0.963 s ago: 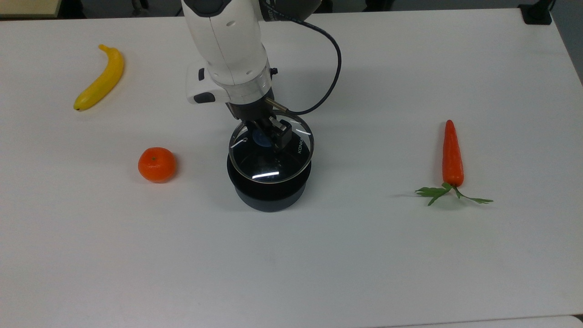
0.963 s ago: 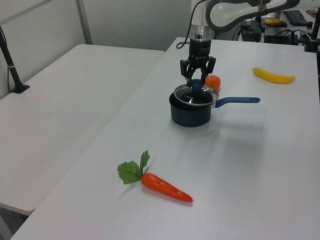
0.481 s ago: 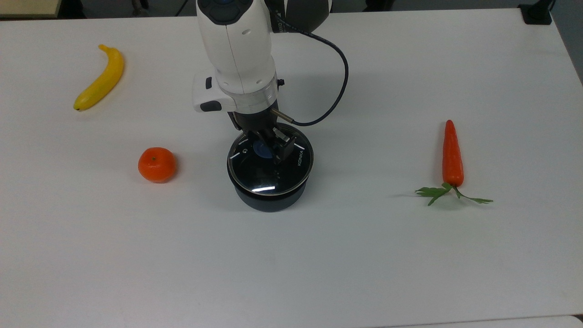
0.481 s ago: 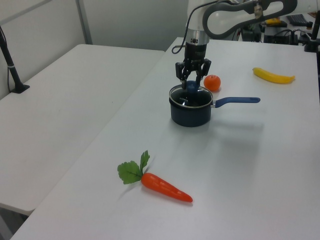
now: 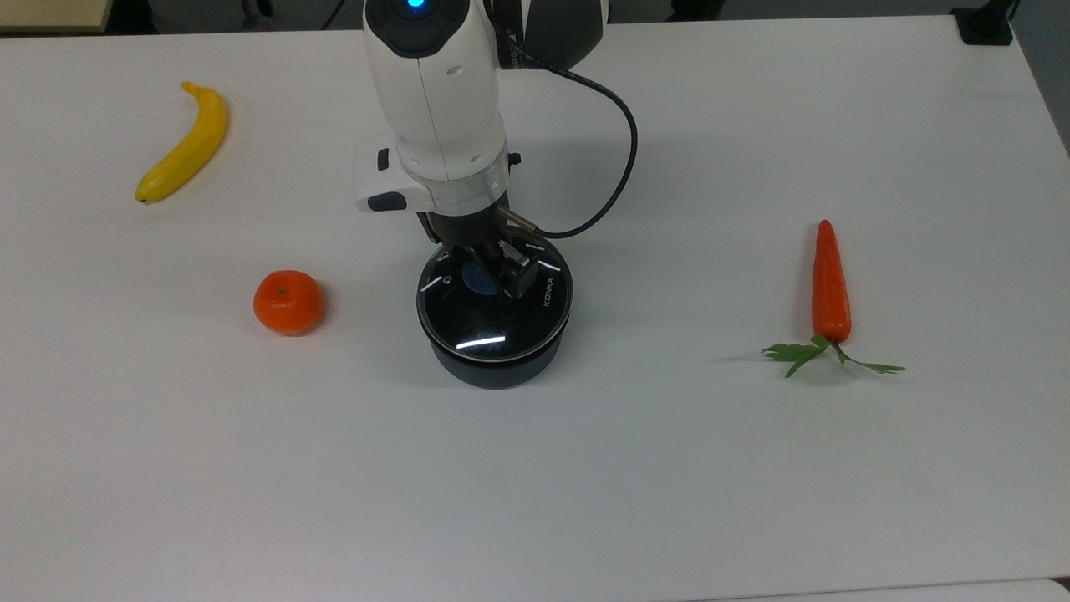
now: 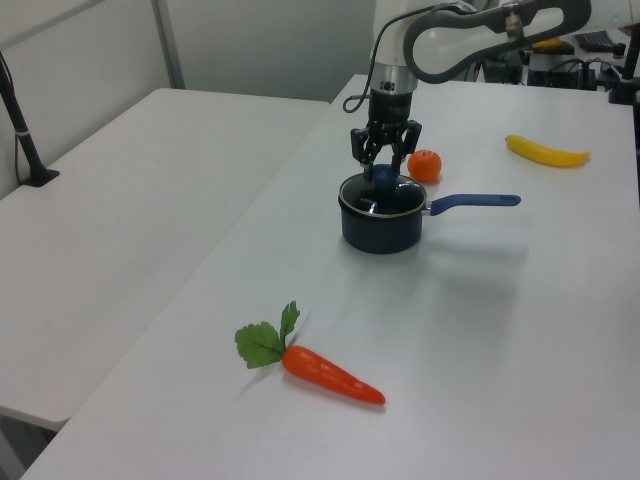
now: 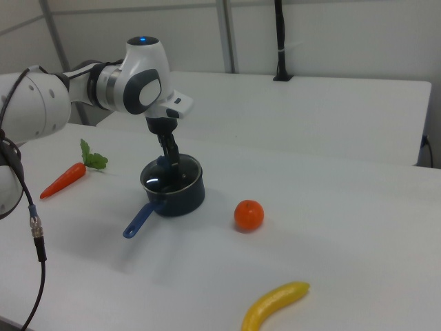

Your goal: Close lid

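The lid (image 5: 501, 322), clear glass with a metal rim and "KONKA" lettering, lies flat on the mouth of the black saucepan (image 5: 493, 368) at the table's middle. My gripper (image 5: 489, 272) points straight down over the lid's centre and is shut on the blue knob (image 5: 476, 280). In the left view the gripper (image 6: 385, 165) stands on the lid (image 6: 382, 195), and the pan's blue handle (image 6: 475, 202) sticks out to the left view's right. In the right view the gripper (image 7: 170, 160) reaches down onto the saucepan (image 7: 180, 196).
An orange (image 5: 287, 302) sits close to the pan on the top view's left, a banana (image 5: 184, 142) farther back left. A carrot (image 5: 830, 284) lies at the top view's right. A black cable (image 5: 619, 142) loops off the wrist.
The lid, held tilted above the pan a second ago, has come down and now lies level on the pan's rim. The gripper went down with it and still holds the knob.
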Robot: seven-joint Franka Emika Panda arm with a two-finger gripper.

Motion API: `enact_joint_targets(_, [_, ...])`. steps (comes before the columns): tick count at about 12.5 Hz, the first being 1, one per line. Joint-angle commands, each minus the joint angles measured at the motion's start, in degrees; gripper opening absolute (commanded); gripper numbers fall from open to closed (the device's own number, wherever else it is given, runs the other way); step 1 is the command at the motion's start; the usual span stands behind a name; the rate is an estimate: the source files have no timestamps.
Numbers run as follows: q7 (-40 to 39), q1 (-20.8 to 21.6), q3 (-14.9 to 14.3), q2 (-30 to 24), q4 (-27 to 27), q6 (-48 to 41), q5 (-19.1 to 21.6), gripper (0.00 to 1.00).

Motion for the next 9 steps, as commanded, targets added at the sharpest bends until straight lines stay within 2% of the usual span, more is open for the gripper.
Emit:
enact_joint_targets(1, [1.0, 1.1, -1.0, 0.7, 1.1, 0.2, -0.9, 0.63])
enact_joint_targets(3, [1.1, 1.1, -1.0, 0.7, 1.0, 0.2, -0.9, 0.83])
enact_joint_targets(4, [1.1, 1.1, -1.0, 0.7, 1.0, 0.2, -0.9, 0.99])
enact_joint_targets(7, [0.5, 1.1, -1.0, 0.5, 1.0, 0.2, -0.9, 1.0])
enact_joint_targets(9, [-4.6, 1.1, -1.0, -0.2, 0.8, -0.2, -0.9, 1.0])
